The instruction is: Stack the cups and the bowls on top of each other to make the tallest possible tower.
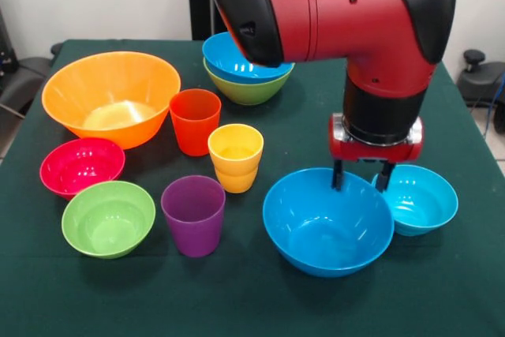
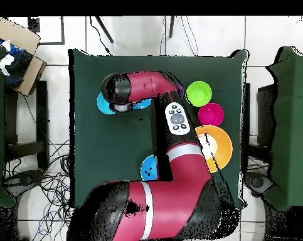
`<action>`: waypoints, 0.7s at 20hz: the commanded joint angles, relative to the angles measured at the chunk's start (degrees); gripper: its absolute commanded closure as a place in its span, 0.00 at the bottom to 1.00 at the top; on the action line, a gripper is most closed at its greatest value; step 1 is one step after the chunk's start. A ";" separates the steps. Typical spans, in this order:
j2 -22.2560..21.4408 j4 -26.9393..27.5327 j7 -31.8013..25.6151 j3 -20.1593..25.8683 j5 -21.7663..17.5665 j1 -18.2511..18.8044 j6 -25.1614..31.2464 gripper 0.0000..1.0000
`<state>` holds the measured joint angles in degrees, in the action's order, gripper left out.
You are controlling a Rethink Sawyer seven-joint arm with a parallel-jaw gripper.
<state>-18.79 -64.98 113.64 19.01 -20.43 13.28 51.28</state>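
The green cloth-covered table [image 1: 442, 290] carries everything. The huge glossy orange-yellow plastic bowl [image 1: 110, 97] sits at the front view's left; overhead it shows only partly [image 2: 217, 148] beside the red and black arm [image 2: 172, 188], which hides the cups there. The large blue plastic bowl [image 1: 327, 221] stands in the foreground, its far rim directly under the gripper [image 1: 362, 175]; the two dark fingers [image 1: 338, 174] are set apart, one dipping just inside that rim, the other over the gap toward the small light-blue bowl [image 1: 418, 198] touching beside it. A second blue bowl [image 1: 237, 61] nests in a medium green bowl [image 1: 248, 88] at the back, a short tower. The small green bowl [image 1: 108, 218] and pink-red bowl [image 1: 82, 166] appear in both views. Between them stand the orange-red tumbler [image 1: 195, 121], the yellow stepped tumbler [image 1: 236, 157] and the smooth purple tumbler [image 1: 193, 215], seen only from the front.
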 commanded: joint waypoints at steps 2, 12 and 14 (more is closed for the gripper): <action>2.13 4.84 -3.85 2.65 0.07 -1.03 2.40 0.00; 3.51 7.65 -2.90 2.08 -0.23 -2.29 3.00 0.00; 3.67 7.80 -2.82 2.08 -0.17 -2.35 2.83 0.00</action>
<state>-16.83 -61.21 113.64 19.02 -20.43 12.48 51.34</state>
